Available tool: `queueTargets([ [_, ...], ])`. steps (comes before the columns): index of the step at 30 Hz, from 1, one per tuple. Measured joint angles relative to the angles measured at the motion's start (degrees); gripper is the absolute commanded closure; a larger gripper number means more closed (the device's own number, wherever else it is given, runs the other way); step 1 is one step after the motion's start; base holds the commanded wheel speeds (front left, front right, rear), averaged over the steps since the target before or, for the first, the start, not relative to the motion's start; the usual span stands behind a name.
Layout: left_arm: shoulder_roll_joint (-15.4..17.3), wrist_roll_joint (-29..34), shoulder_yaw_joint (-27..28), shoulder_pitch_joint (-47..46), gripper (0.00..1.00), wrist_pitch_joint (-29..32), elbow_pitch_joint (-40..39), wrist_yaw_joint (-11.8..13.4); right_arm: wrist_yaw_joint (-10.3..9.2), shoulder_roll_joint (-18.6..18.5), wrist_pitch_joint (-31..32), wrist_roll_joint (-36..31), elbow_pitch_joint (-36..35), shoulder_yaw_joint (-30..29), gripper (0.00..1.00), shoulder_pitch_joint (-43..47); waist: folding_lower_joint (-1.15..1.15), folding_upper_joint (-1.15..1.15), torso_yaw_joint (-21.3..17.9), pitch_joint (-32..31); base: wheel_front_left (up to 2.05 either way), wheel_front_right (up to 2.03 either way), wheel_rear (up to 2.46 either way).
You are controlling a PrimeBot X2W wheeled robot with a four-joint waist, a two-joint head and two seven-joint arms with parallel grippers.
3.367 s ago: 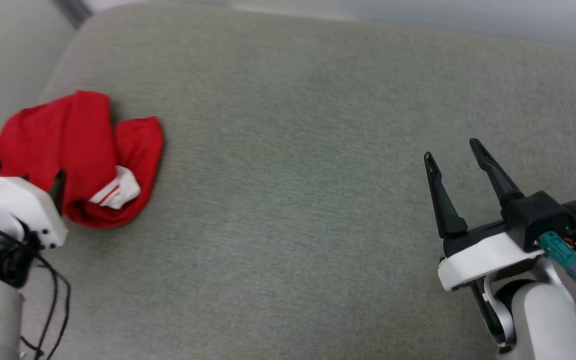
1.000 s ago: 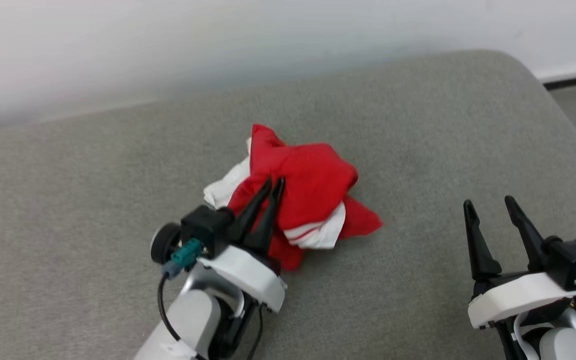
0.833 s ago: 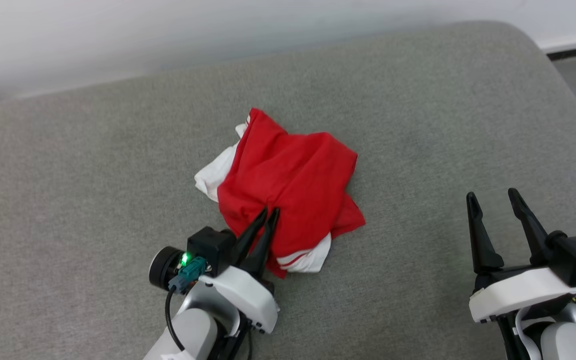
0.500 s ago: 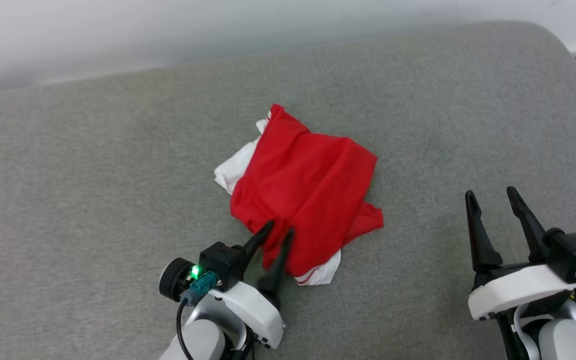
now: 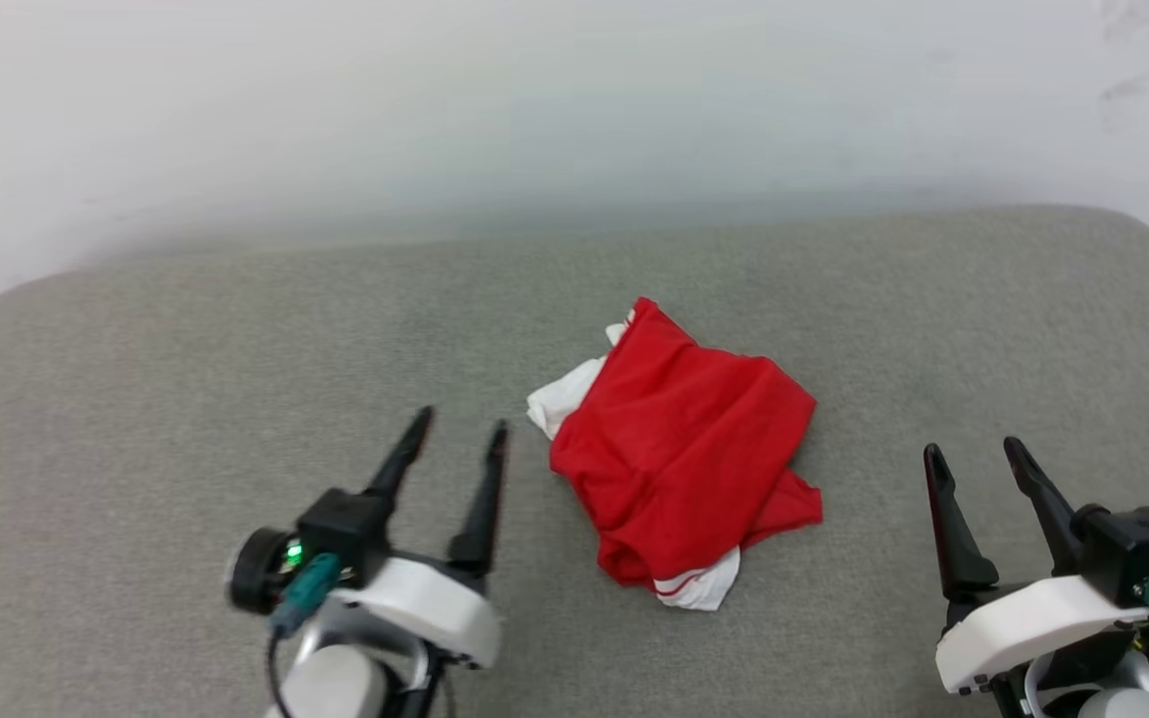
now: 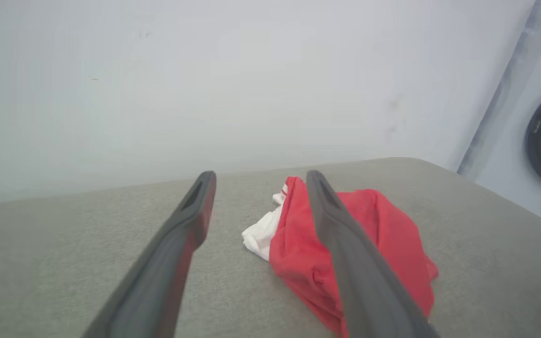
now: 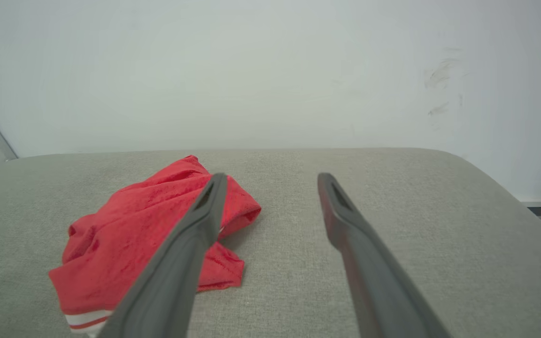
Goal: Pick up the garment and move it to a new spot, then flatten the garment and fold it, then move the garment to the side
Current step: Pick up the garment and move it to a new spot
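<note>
From the head view, the garment [image 5: 684, 459] lies crumpled on the grey padded surface [image 5: 186, 349] (red, with a white striped cuff at its near edge), between both grippers. The left gripper [image 5: 463, 419] is just beside it, fingers spread and empty. The right gripper [image 5: 971, 446] is spread and empty too.

In the left wrist view, the heap sits partly behind one finger; a dark round shape at the edge is possibly a washer door.

In the right wrist view, the cloth lies off to the left, apart from the fingers.

Thin red cloth jersey [image 5: 689, 464], matt woven grey cushion [image 5: 186, 399], smooth matt dark gripper fingers [image 6: 176, 244], glossy white plastic wrist shell [image 5: 430, 603]
</note>
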Motion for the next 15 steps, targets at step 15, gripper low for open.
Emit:
queueTargets([
  [15, 4.64, 1.31, 10.98, 8.44, 0.00, 0.00, -2.19, 2.50, 0.00, 0.00, 1.13, 0.22, -1.43, -0.43, 0.00, 3.61, 0.00, 0.00, 1.93, -2.12, 0.00, 0.00, 0.00],
])
